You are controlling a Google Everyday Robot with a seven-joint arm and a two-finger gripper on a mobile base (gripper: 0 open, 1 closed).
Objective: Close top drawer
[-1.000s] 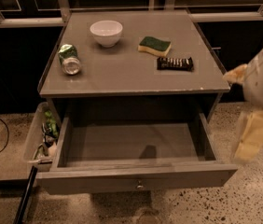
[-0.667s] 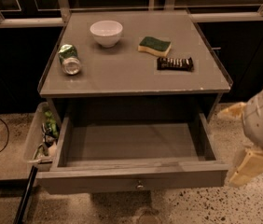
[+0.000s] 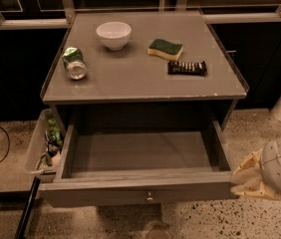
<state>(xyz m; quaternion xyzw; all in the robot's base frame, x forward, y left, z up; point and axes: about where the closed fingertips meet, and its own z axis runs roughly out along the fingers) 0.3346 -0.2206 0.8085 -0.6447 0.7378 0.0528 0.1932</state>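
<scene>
Nearest to me, the top drawer (image 3: 105, 193) stands pulled fully out of a grey cabinet. Its flat wooden front panel faces me, with a small round metal knob (image 3: 149, 197) at its centre. The inside is a plain, shallow box of matte grey boards.

At the drawer's front right corner, the robot's gripper (image 3: 236, 178) hangs low over the speckled stone floor (image 3: 260, 128). It is cream-coloured plastic on a rounded white wrist, and its tips are right beside the corner of the front panel. The jaws are apart and closing.

Left of the drawer, a pale translucent bin (image 3: 35, 148) holds a clutter of small items that are hard to make out.

Above the drawer, the cabinet's smooth grey worktop (image 3: 130, 78) carries four things. A crumpled green and silver can (image 3: 74, 63) lies on its side at the left. A dark, glossy rectangular snack bar (image 3: 187, 67) lies at the right. Further back is a yellow sponge (image 3: 165, 49) with a rough green top. Furthest back is a round white bowl (image 3: 113, 35) with a smooth glaze.
</scene>
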